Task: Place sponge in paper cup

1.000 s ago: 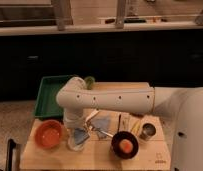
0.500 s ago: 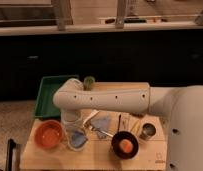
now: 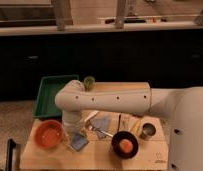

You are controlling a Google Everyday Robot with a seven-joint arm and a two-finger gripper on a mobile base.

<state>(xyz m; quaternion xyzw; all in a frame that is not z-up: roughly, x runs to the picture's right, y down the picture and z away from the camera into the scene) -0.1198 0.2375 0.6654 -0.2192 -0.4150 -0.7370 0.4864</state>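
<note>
My white arm reaches in from the right, bends at the elbow [image 3: 70, 97] and points straight down at the wooden table. The gripper [image 3: 74, 133] is at its lower end, just right of the orange bowl [image 3: 48, 134], mostly covered by the wrist. The sponge [image 3: 79, 142], a small blue square pad, is up at the gripper. A paler blue cloth [image 3: 101, 122] lies further right. The paper cup is hidden; I cannot tell it apart from the white wrist.
A green tray [image 3: 51, 90] sits at the back left with a green cup [image 3: 89, 82] beside it. A black bowl [image 3: 125, 146] holding something orange stands at the front, a metal can [image 3: 147, 131] to its right. Utensils lie between them.
The arm swayed slightly left and back again. The wrist stays over the same spot beside the orange bowl, and the blue sponge now shows just under it.
</note>
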